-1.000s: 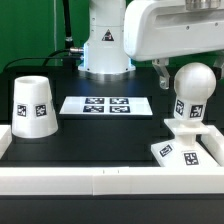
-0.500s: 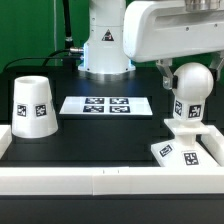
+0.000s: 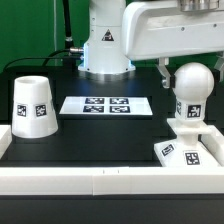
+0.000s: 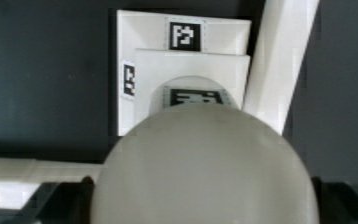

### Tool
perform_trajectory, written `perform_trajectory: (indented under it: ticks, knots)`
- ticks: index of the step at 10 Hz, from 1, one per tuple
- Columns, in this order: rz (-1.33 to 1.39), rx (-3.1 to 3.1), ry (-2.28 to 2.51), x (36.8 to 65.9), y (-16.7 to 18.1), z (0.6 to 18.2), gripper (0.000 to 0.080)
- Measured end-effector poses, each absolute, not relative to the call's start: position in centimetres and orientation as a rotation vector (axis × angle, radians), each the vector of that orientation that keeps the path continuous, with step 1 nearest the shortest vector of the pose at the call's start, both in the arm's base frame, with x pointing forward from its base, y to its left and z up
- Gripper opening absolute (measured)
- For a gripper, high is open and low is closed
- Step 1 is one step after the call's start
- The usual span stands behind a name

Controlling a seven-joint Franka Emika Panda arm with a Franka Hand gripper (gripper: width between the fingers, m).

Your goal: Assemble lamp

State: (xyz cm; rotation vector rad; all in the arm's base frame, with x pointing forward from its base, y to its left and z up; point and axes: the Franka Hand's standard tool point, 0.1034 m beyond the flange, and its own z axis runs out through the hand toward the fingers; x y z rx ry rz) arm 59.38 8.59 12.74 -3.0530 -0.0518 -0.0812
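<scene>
The white ball-shaped bulb [image 3: 192, 88] stands upright on the small square sloped base [image 3: 186, 150] at the exterior view's right, by the front wall. My gripper [image 3: 190, 72] straddles the bulb, with a dark finger [image 3: 163, 72] showing beside it. In the wrist view the bulb [image 4: 202, 150] fills the space between both dark fingers [image 4: 60, 200], and my gripper [image 4: 202, 205] looks shut on it. The base's tagged top [image 4: 185, 70] lies beyond the bulb. The tapered shade [image 3: 31, 104] stands apart at the exterior view's left.
The marker board [image 3: 108, 104] lies flat in the middle of the black table. A white wall [image 3: 100, 180] runs along the front, with side walls at both ends. The arm's base [image 3: 105, 45] stands at the back.
The finger on the bulb's left moved in a little toward the bulb. The hand above has turned slightly. The bulb and base have turned slightly; the shade stays where it was.
</scene>
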Motion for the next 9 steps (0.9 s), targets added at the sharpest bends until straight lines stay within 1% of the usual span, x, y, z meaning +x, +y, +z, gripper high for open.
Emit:
perform_trajectory:
  ticks: [2,5,9]
  knots:
    - [-0.099,-3.027,0.259,59.5,8.7,12.7,0.0573]
    - [-0.093,-2.873,0.862,59.5,8.8,12.7,0.0573]
    - [-0.046,-2.676,1.330,59.3,10.0,12.7,0.0573]
